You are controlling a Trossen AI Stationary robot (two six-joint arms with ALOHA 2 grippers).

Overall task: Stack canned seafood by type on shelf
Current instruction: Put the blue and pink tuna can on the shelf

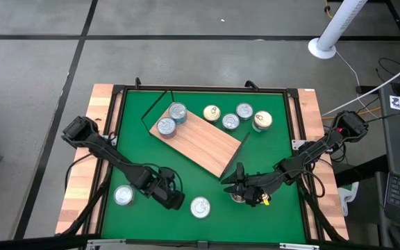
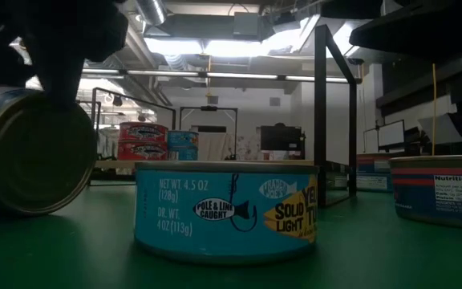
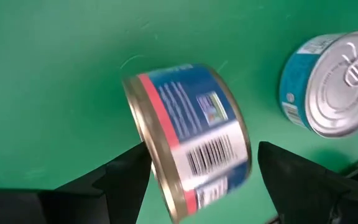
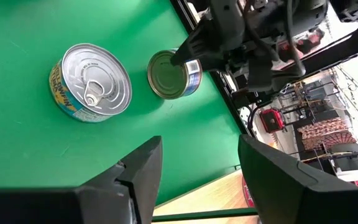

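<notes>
A blue tin with a red stripe (image 3: 191,155) lies on its curved side wall on the green mat (image 1: 269,160). It also shows in the right wrist view (image 4: 174,74) and the low view (image 2: 22,152). My left gripper (image 3: 202,149) stands open above it, pointing steeply down, one finger beside each flat end. My right gripper (image 4: 197,149) hovers open and empty near the shelf's near corner (image 1: 236,186). The shelf (image 1: 207,142) bears four tins (image 1: 178,111) (image 1: 165,126) at its far-left end. A blue-and-yellow tin (image 1: 200,207) stands upright between the grippers. My left gripper's fingers (image 3: 129,171) straddle the red-striped tin's two flat ends (image 3: 148,134) from above. Whether either finger touches the tin, I cannot tell. The tin rests on its side wall on the mat.
Several tins (image 1: 230,121) stand on the mat beyond the shelf's far edge. One tin (image 1: 123,196) sits at the near left, and a red-striped one (image 2: 443,189) stands under my right gripper. A black frame (image 1: 151,104) rises around the shelf. Pale wooden rails (image 1: 311,111) border the mat.
</notes>
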